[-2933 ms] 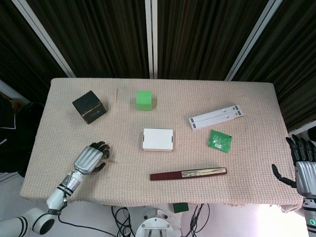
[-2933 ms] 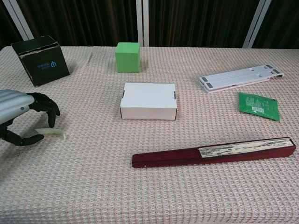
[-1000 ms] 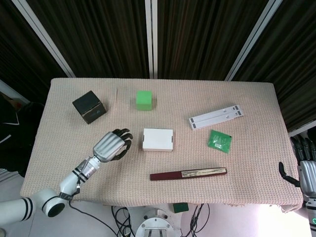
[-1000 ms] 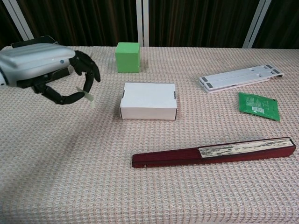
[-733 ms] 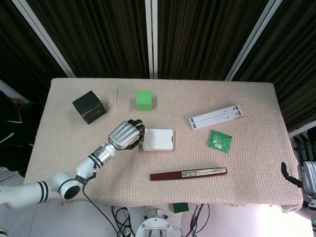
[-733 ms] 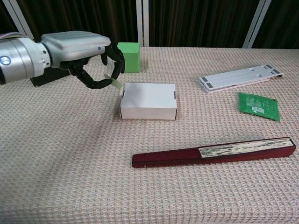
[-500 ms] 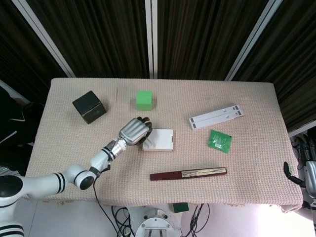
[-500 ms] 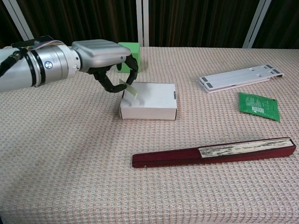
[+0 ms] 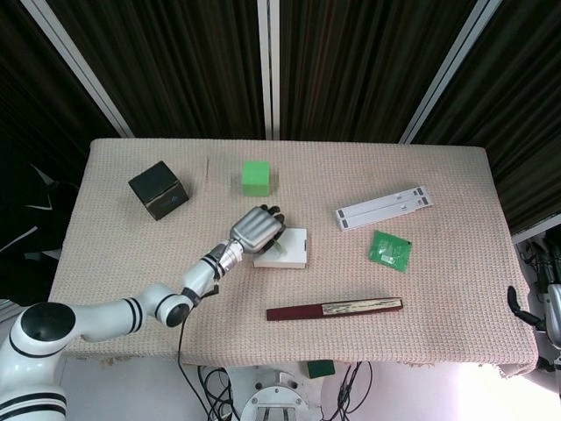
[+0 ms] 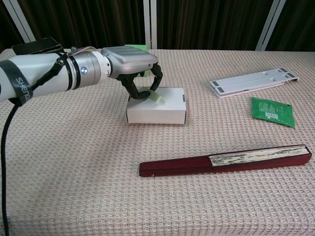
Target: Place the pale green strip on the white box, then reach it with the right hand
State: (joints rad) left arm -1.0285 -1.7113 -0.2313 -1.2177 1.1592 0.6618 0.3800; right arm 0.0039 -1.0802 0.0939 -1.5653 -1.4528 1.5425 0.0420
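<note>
Pale green strip (image 10: pixel 156 98) over white box (image 10: pixel 167 110)

The left arm's black forearm band (image 10: pixel 18 84) carries white capitals reading "SHENG", the rest wrapping out of sight. The green packet (image 10: pixel 272 111) at the tabletop's three o'clock side bears a white label, its print too small to read.
</note>
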